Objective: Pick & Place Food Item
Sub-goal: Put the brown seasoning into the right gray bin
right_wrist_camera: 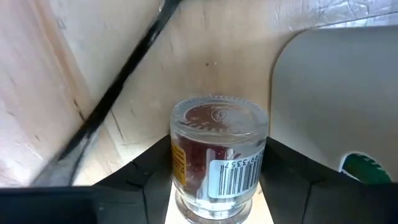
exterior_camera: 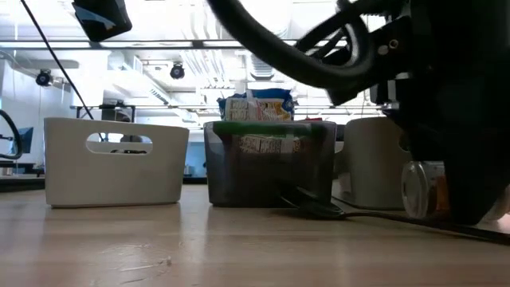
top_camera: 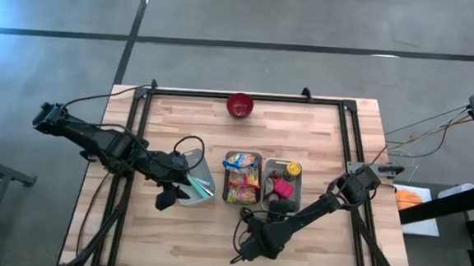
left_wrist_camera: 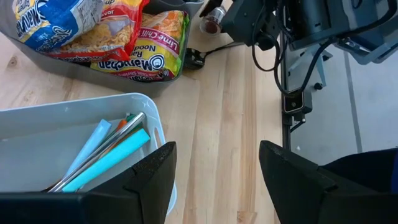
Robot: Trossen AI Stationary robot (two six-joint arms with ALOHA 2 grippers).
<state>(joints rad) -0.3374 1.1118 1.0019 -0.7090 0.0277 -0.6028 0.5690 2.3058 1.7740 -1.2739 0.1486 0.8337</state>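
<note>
A small clear jar (right_wrist_camera: 217,155) with dark red contents and a barcode label lies between the fingers of my right gripper (right_wrist_camera: 217,186), near the table's front edge; the low view shows the jar (exterior_camera: 417,190) low at the tabletop. In the high view my right gripper (top_camera: 251,245) covers it. My left gripper (left_wrist_camera: 217,180) hangs open over the near corner of a white bin (top_camera: 198,177) of utensils and touches nothing. A middle bin (top_camera: 227,180) holds noodle packs (left_wrist_camera: 146,43); a third bin (top_camera: 299,185) holds red and yellow items. My right gripper has the jar's side wall (right_wrist_camera: 180,168) between its two fingers, one finger on each opposite side. The fingers come from above, pointing steeply down. The jar is on its side, one end toward the camera. Whether it rests on the table I cannot tell.
A red bowl (top_camera: 240,106) sits at the table's far edge. A black spoon's handle runs over the wood close to the jar. A pale bin's rounded corner (right_wrist_camera: 336,93) is just beyond the jar. Bare wood lies along the front edge.
</note>
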